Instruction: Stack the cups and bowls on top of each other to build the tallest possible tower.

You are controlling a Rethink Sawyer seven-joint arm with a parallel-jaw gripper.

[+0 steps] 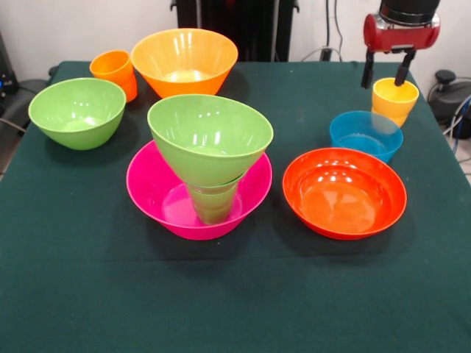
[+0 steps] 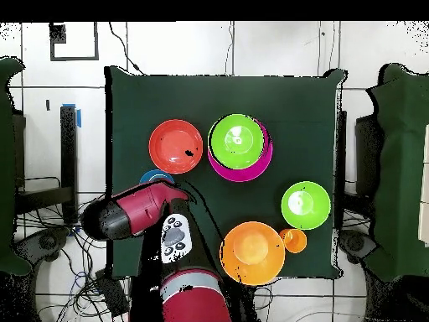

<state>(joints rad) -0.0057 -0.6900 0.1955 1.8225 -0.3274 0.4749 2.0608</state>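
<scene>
The tower stands mid-table: a big pink bowl [image 1: 151, 193] [image 2: 254, 170] holds a green cup [image 1: 212, 204], and a light green bowl [image 1: 210, 132] [image 2: 237, 140] sits tilted on top of it. The yellow-orange cup [image 1: 394, 99] stands upright at the far right corner. My gripper [image 1: 383, 82] hangs open and empty just above and behind it, one finger to each side of the cup's rim. In the overhead view the gripper hides the yellow cup.
A blue bowl [image 1: 366, 134] [image 2: 154, 177] sits just in front of the yellow cup, with a red-orange bowl [image 1: 344, 193] [image 2: 175, 145] nearer. A light green bowl [image 1: 77, 112] [image 2: 305, 205], an orange cup [image 1: 114, 72] [image 2: 293, 240] and an orange bowl [image 1: 184, 60] [image 2: 252, 251] stand at the far left.
</scene>
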